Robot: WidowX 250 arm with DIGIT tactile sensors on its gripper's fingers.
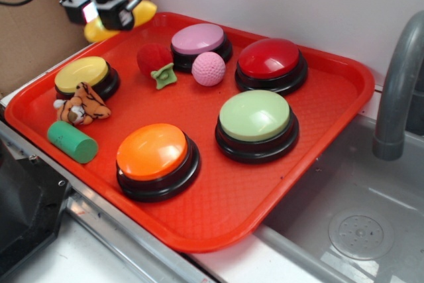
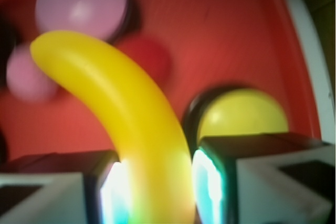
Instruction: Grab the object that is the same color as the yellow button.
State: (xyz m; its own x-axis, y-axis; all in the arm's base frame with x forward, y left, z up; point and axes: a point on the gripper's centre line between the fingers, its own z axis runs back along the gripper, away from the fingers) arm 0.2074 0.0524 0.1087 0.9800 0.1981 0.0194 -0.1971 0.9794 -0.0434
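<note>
- From my remote station: the gripper (image 1: 109, 11) hangs over the far left corner of the red tray (image 1: 318, 137), above the tray surface.
- The wrist view shows the jaws closed on the banana (image 2: 131, 124), one pad (image 2: 207, 184) pressed against each flank; it is smooth, glossy plastic, curved, and its free end arcs up and to the left.
- In the exterior view the banana (image 1: 142, 12) pokes out as yellow tips on either side of the black gripper body, apparently lifted clear of the tray, though that angle does not let me confirm the gap.
- The yellow button (image 1: 82, 74) sits at the tray's left side, a shallow dome cap on a black base; the wrist view catches it (image 2: 242, 114) just beside the right pad.
- A striped plush tiger (image 1: 83, 105) lies touching the front of that button's base; a matte green cylinder (image 1: 72, 141) lies on its side near the tray's left rim.
- Other domed buttons: orange (image 1: 152, 152), pale green (image 1: 255, 116), red (image 1: 269, 59), pink (image 1: 197, 38).
- Between the pink and yellow buttons there is a fuzzy red strawberry toy (image 1: 156, 63) with a green leaf; a dimpled pink ball (image 1: 209, 69) rests next to the pink button.
- The tray floor has a fine woven texture.
</note>
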